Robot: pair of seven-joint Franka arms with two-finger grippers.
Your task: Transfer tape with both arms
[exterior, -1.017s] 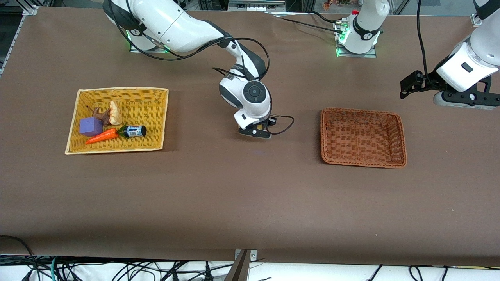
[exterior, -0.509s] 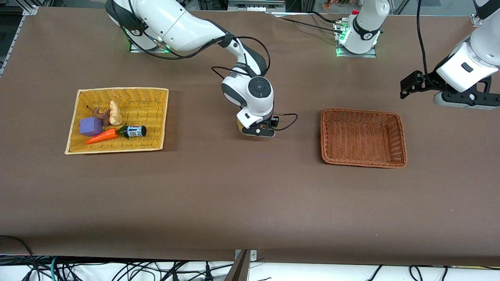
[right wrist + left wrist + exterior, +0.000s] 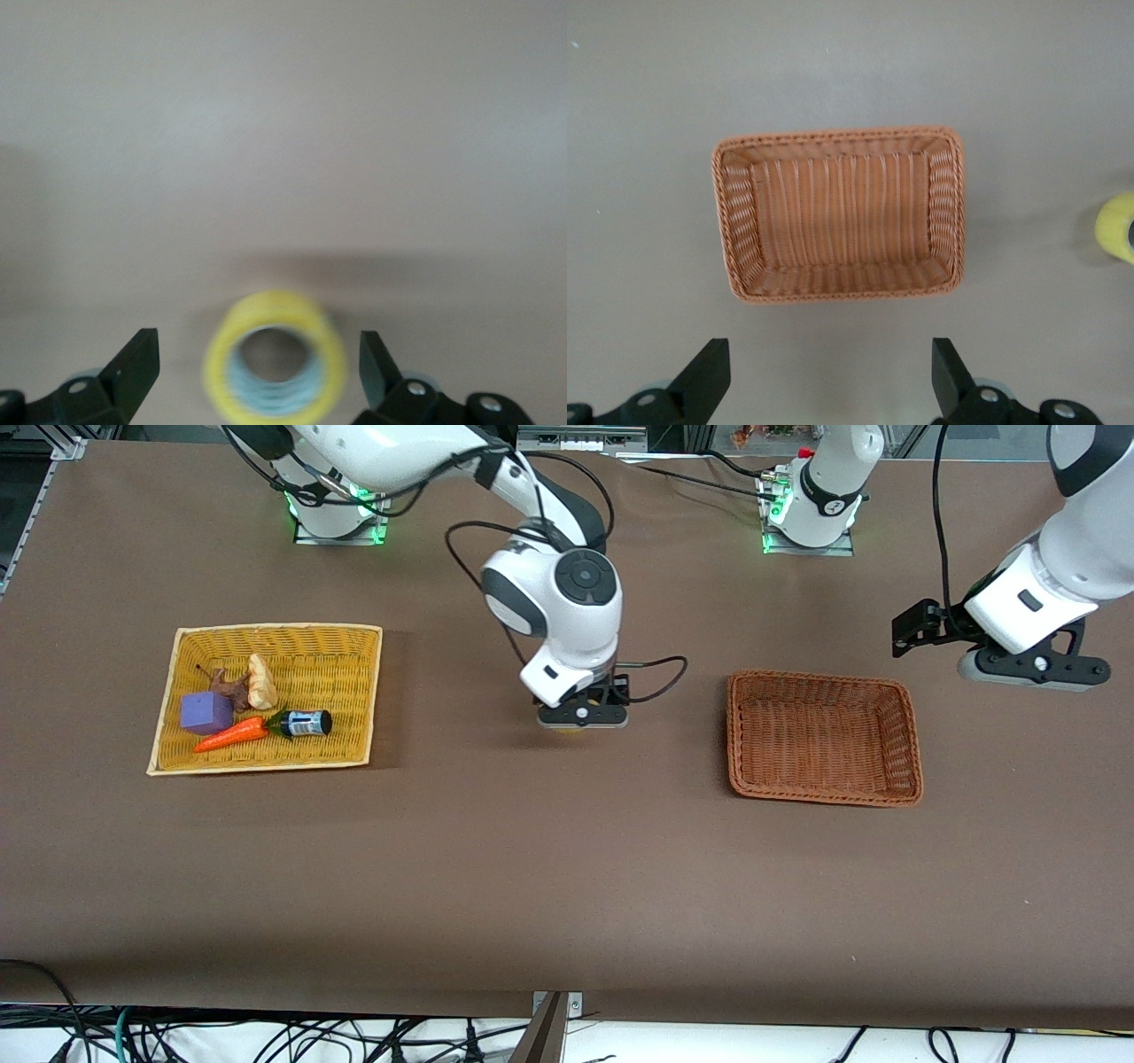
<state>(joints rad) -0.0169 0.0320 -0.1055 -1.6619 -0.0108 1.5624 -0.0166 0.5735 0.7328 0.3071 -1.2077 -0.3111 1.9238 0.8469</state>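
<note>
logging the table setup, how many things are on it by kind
baskets: 2, yellow basket, brown basket
tape: 1
purple cube: 1
carrot: 1
small bottle: 1
brown and pale pieces: 2
total: 8

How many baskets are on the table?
2: a yellow basket holding small things toward the right arm's end, and an empty brown basket toward the left arm's end. None look hidden.

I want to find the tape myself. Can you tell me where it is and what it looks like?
Look at the bare brown table between the yellow basket and the brown basket. The tape lies flat there, right under the right gripper, between its open fingers. It is the only yellow ring with a big hole, and it sits in no basket.
</note>
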